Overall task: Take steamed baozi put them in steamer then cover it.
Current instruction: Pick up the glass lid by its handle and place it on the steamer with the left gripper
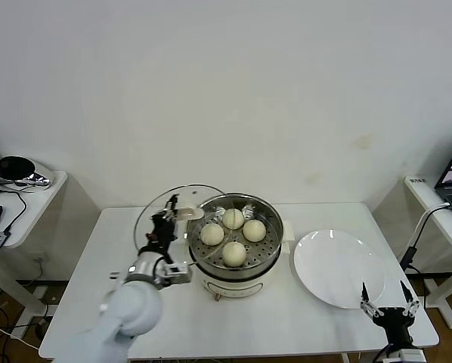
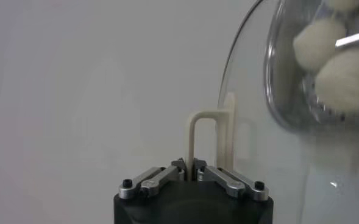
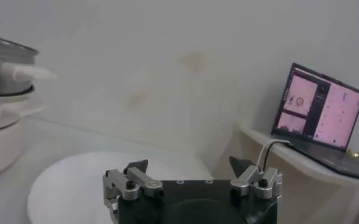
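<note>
Baozi (image 1: 234, 253), four of them, sat on the perforated tray of the steamer (image 1: 265, 261) at the centre of the frame, on the white desk (image 1: 97, 257). We saw our left gripper (image 1: 168, 218) just left of the steamer, its fingers (image 2: 178, 164) clamped narrow on the cream handle of the glass cover (image 1: 149, 215), held tilted against the pot's left rim. Our right gripper (image 1: 387, 300) waited at the lower right, fingers (image 3: 136, 166) spread wide, near the white plate (image 1: 335, 266).

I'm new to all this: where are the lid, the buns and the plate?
Lid (image 1: 155, 214): head view, on its glass left of the handle.
Buns (image 1: 234, 253): head view, on the nearest bun's top.
Plate (image 1: 333, 266): head view, on its bare centre.
</note>
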Controlling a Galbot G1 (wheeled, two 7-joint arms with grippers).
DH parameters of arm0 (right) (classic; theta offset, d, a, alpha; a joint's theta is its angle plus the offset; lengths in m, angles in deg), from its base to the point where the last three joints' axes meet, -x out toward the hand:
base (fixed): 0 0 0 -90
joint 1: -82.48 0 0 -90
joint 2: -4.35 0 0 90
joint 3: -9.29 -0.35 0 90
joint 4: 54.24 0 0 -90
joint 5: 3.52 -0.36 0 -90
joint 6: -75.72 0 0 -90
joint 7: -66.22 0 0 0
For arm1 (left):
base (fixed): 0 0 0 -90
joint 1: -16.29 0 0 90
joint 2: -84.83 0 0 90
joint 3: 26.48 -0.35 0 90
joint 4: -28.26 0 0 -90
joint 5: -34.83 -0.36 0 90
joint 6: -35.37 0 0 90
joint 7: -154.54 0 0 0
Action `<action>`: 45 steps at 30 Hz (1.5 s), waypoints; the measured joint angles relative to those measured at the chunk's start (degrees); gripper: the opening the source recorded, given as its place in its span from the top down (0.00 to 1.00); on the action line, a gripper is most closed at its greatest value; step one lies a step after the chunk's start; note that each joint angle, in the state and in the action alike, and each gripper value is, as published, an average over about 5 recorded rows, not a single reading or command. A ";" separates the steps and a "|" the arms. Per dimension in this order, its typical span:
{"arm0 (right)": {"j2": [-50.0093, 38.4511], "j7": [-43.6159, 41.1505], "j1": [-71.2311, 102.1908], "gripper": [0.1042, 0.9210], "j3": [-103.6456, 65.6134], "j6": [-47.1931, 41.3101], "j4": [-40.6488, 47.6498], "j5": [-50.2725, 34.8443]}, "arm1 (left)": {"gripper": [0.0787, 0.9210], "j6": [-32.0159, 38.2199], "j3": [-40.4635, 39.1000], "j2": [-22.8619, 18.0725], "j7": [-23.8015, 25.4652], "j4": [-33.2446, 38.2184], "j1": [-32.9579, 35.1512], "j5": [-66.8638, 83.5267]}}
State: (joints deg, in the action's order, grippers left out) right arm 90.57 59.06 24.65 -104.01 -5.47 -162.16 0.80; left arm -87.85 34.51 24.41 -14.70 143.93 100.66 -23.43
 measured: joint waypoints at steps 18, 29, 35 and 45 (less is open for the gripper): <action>0.07 0.08 0.00 0.12 0.78 0.32 1.26 2.04 | 0.92 -2.54 -9.74 -15.14 6.87 -8.96 -6.14 -17.07; -0.26 -0.27 -0.04 0.12 1.41 0.66 1.90 1.79 | 0.92 -1.87 -9.75 -19.47 7.22 -14.16 -6.03 -22.73; -0.37 -0.43 0.11 0.12 1.57 0.85 2.13 1.77 | 0.92 -1.57 -9.28 -20.74 6.95 -16.20 -5.74 -24.42; -0.52 -0.53 0.20 0.12 1.60 0.99 2.33 1.74 | 0.92 -1.33 -9.12 -21.95 6.57 -17.90 -5.61 -25.54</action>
State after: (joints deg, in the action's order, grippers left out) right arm 90.05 58.53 24.85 -102.41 -4.48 -159.83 2.54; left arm -89.18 25.40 2.45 -8.14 126.03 95.05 -48.97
